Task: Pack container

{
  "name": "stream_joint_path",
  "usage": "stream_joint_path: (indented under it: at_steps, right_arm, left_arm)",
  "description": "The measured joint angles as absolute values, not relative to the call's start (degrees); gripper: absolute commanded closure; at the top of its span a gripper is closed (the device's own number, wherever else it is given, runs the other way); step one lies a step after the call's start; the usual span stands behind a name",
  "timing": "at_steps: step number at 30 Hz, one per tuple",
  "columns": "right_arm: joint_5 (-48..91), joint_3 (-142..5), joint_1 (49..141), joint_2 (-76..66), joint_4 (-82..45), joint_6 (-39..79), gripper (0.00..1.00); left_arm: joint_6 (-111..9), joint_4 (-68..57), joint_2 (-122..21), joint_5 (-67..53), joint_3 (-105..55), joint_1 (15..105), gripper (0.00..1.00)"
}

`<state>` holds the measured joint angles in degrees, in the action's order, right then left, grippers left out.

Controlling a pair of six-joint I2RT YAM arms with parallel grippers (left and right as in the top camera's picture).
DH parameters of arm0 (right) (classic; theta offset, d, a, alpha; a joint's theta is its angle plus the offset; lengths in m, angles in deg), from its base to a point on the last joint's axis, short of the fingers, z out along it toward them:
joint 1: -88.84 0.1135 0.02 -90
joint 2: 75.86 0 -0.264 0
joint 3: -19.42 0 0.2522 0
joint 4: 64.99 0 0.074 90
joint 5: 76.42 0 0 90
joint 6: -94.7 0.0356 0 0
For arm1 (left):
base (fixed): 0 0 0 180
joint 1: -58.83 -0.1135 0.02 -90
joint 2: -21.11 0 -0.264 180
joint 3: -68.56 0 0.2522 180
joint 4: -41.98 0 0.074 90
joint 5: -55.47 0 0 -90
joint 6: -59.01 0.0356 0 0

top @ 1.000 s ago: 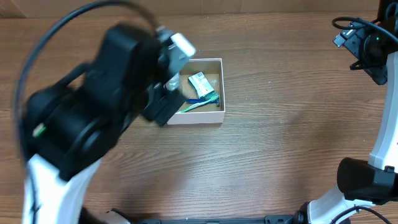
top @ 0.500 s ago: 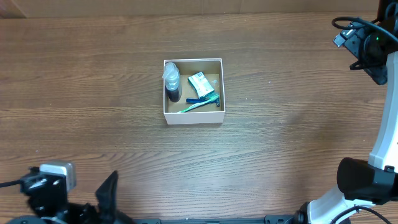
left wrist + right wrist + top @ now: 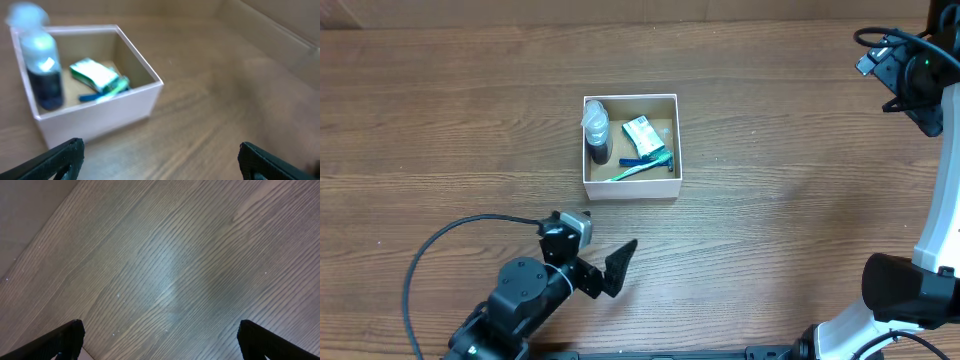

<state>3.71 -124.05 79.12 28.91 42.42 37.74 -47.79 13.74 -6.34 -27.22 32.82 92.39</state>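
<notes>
1 container (image 3: pixel 632 188), a small open box with white walls and a brown floor, sits on the wooden table (image 3: pixel 770 250) just off the centre of the overhead view, toward 12 o'clock. 4 things lie inside it: a dark bottle (image 3: pixel 596 132) with a pale cap against the 9 o'clock wall, a green and white packet (image 3: pixel 641 136) toward 1 o'clock, and a green toothbrush and a blue razor along the 6 o'clock wall. The left arm (image 3: pixel 520 296) lies low at 7 o'clock, well apart from the box, with 1 black finger (image 3: pixel 622 264) jutting toward 2 o'clock. The right arm (image 3: pixel 932 215) stands along the 3 o'clock edge, and its wrist is up at 2 o'clock.

From the left wrist the picture is soft. The container fills the 10 o'clock part of the frame. The bottle (image 3: pixel 44 70) stands upright at its 9 o'clock end, and the packet (image 3: pixel 95 74) and the toothbrush (image 3: pixel 107 90) lie on the floor beside it. The left gripper (image 3: pixel 160 147) is spread wide. Its 2 tips show only in the corners at 8 and 4 o'clock, over bare wood short of the box.

From the right wrist only wood grain shows, with a paler, smoother strip (image 3: pixel 25 210) at 10 o'clock. The right gripper (image 3: pixel 160 327) is also spread wide, its 2 tips at 8 and 4 o'clock and clasping nothing.
</notes>
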Motion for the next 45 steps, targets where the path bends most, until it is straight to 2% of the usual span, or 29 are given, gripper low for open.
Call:
stream_joint_path:
  at_steps: [10, 17, 23, 25, 30, 36, 45]
  right_arm:
    - [3.7, -124.1, 79.1, 28.9, 42.4, 37.7, 0.0]
    - [3.7, -124.1, 79.1, 28.9, 42.4, 37.7, 0.0]
    - [3.7, -124.1, 79.1, 28.9, 42.4, 37.7, 0.0]
    - [3.7, -124.1, 79.1, 28.9, 42.4, 37.7, 0.0]
    - [3.7, -124.1, 79.1, 28.9, 42.4, 37.7, 0.0]
    - [3.7, -124.1, 79.1, 28.9, 42.4, 37.7, 0.0]
    - [3.7, -124.1, 79.1, 28.9, 42.4, 37.7, 0.0]
  left_arm:
    - [-47.5, 12.1, -15.3, -31.1, 34.7, 92.4, 0.0]
    - [-40.5, 19.2, -17.3, -32.0, 37.5, 90.0, 0.0]
    - [-36.1, 30.7, -10.8, -24.9, 42.4, 77.9, 0.0]
    - [-35.4, 32.3, -6.2, -22.0, 44.7, 72.5, 0.0]
    - [-35.0, 32.6, 3.6, -18.0, 48.9, 65.4, 0.0]
    - [-32.4, 32.5, 11.6, -16.9, 53.6, 61.8, 0.0]
    - [-19.5, 25.3, 15.7, -17.2, 54.3, 59.2, 0.0]
